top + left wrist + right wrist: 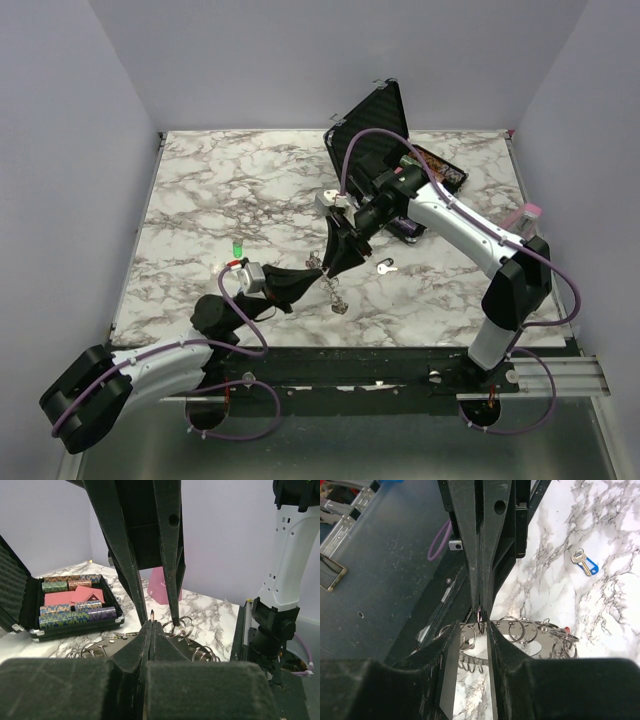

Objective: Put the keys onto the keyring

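**Right wrist view catches a fiddly threading step**

Near the front middle of the white-and-grey marble table point(200, 200), the keyring point(520, 629), a long silver-grey chain of thin metal split rings, is shown held above the stone. One small ring near its middle is held upright, clenched between the shut black fingers of the left gripper point(480, 611). The right gripper point(472, 632) is seen straddling that same ring, its jaws set partly apart with nothing visibly clamped between them. None of the keys is shown in either pincer. A small blue-and-silver key-shaped piece point(582, 562) is seen alone on the marble, well apart from the rings. A speck of red point(568, 629) among the far rings may be a key head, though that cannot be told. The open black hard case point(380, 120) is seen at the back of the table.

The step in hand is judged to be the parting of the pinched ring so that a key can be threaded. It is best done with the left grip held firm and motionless and the ring presented edge-on. One right fingertip should be worked into the coil's split rather than pressed against its face. Slow, small moves are called for. The thin wire is likely to twist or slip from the pads, and the loose chain can be dragged if pulled.
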